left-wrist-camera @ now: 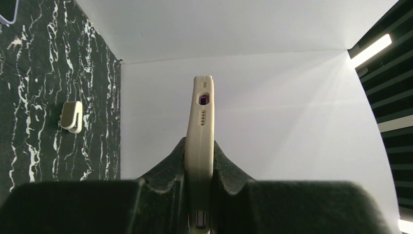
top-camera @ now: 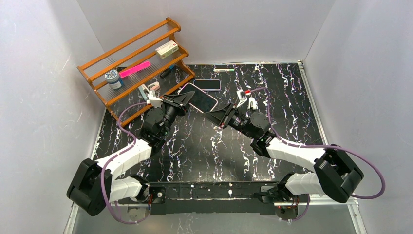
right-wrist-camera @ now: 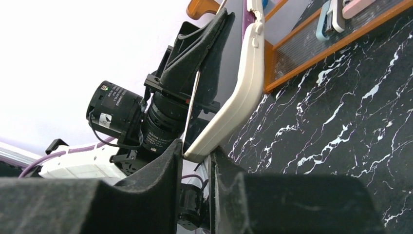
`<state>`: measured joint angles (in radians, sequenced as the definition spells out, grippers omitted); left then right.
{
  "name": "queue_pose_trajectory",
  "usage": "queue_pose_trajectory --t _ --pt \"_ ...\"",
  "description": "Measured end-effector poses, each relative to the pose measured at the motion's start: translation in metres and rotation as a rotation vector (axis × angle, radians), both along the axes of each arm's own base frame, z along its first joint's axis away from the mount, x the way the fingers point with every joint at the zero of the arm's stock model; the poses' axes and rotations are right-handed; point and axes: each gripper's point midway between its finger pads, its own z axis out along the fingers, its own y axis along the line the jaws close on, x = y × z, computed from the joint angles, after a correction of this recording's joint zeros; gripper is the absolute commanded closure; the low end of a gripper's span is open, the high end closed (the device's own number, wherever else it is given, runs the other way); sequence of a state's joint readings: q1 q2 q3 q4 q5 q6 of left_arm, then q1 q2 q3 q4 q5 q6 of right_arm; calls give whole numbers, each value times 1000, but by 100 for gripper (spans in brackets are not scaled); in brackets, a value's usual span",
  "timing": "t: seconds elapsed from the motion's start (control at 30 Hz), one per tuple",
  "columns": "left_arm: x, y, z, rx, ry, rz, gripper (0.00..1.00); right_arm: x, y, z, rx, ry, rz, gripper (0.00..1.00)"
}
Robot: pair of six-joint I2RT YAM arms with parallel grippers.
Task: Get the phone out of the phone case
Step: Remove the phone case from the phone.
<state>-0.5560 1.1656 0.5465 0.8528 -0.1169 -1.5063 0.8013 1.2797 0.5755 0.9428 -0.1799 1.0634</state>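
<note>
Top external: phone case (top-camera: 203,101), clamped by left gripper (top-camera: 187,99), runs diagonally toward right gripper (top-camera: 211,114), grip unclear.

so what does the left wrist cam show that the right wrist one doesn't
Only left wrist: the phone case seen end-on, with its port cutout and speaker holes, clamped in the left gripper. A small beige clip lies on the marbled table.
Only right wrist: the case's long side bowing, the right gripper pinching its corner, and the wooden rack behind.
Both: the cream case and that table.
</note>
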Motion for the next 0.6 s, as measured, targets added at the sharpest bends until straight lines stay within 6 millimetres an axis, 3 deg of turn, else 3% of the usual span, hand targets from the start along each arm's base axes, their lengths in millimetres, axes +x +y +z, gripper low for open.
queue_pose_trajectory --t 0.17,0.6 --pt "-4 1 5 -54 7 -10 100 -5 -2 7 -11 -62 3 98" --pt "-11 3 6 -137 80 -46 100 -15 6 13 -178 -354 86 99"
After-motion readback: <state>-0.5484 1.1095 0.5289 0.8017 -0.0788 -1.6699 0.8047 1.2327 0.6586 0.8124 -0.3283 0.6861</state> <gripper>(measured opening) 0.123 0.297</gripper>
